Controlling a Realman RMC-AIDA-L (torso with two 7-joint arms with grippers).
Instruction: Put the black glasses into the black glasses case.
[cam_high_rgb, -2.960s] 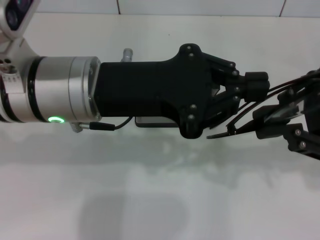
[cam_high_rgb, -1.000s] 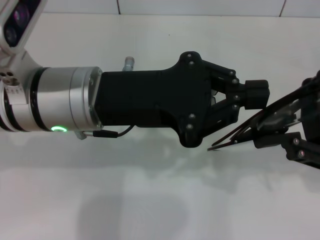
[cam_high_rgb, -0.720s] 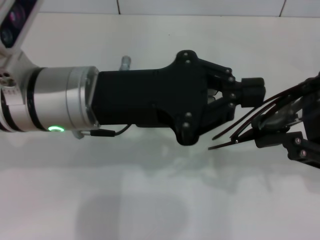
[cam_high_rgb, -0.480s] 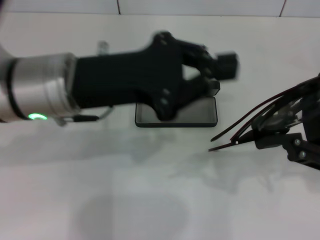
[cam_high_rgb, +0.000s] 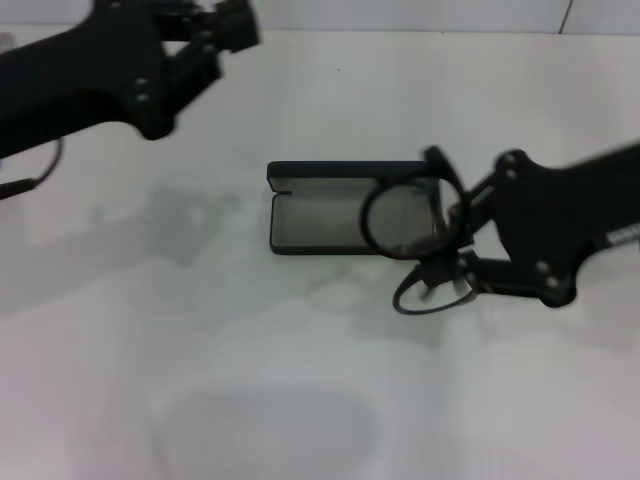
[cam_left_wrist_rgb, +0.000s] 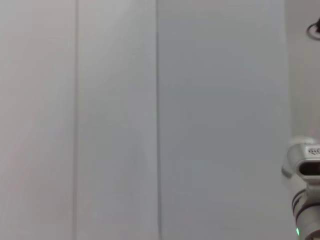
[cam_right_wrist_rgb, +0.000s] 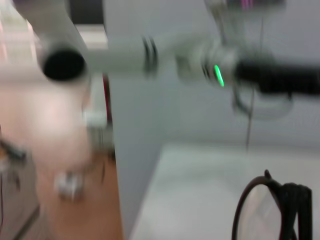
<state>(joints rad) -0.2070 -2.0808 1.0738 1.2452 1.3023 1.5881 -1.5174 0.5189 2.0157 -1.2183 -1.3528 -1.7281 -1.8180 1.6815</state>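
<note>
My right claw (cam_high_rgb: 448, 262) grips the black glasses (cam_high_rgb: 405, 225) near the bridge, over the right end of the open black glasses case (cam_high_rgb: 320, 215) on the counter (cam_high_rgb: 300, 380). They look light, springy, breakable. The left claw (cam_high_rgb: 215, 35) is far-left; its grip I cannot tell.

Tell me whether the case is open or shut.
Open: the case shows its grey lining, lid raised behind. The glasses hang over its right end.
</note>
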